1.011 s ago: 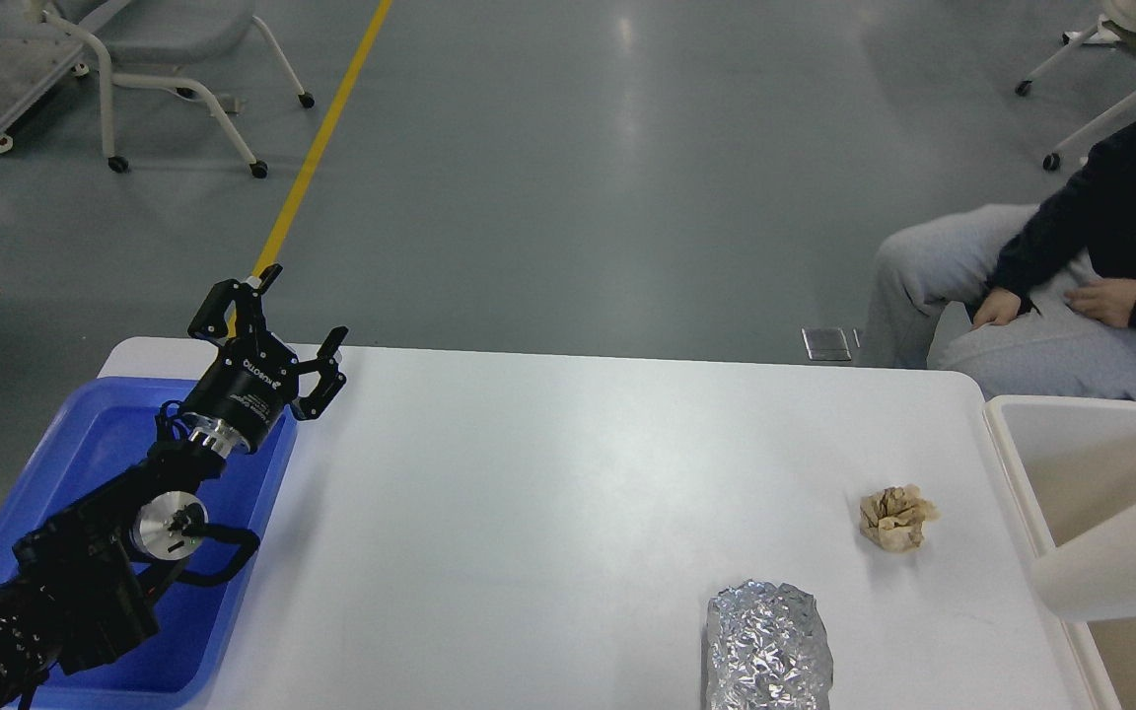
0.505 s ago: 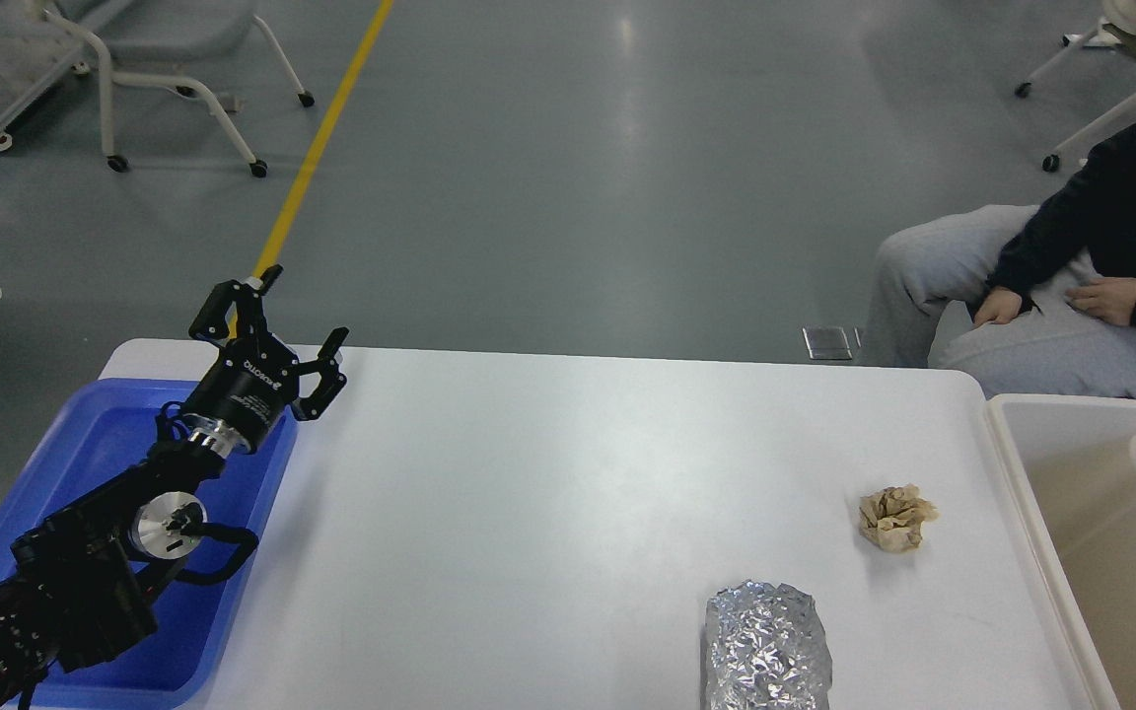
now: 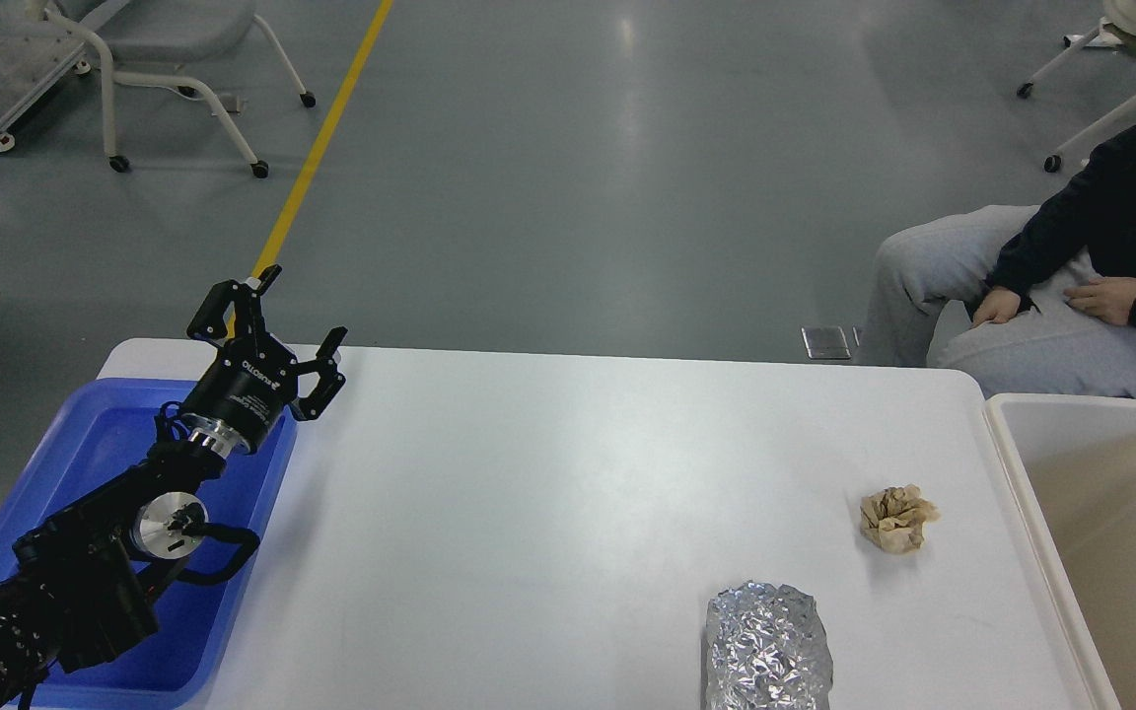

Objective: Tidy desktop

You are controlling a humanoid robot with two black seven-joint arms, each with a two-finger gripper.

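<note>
On the head view, my left tool (image 3: 277, 320) hovers with its fingers spread apart and empty above the blue tray (image 3: 95, 444) at the worktop's (image 3: 529, 493) far left corner. Remaining clutter lies well apart, to the right: a foil bundle (image 3: 767, 646), long axis running toward me, and a crumpled paper wad (image 3: 895, 519) near the beige bin (image 3: 1100, 513). My right tool isn't visible; I judge that arm nearer. A seated person (image 3: 1051, 286) waits beyond on the grey floor.

Black jointed left arm (image 3: 85, 582), silver wrist ring, white lettering, black cables
</note>
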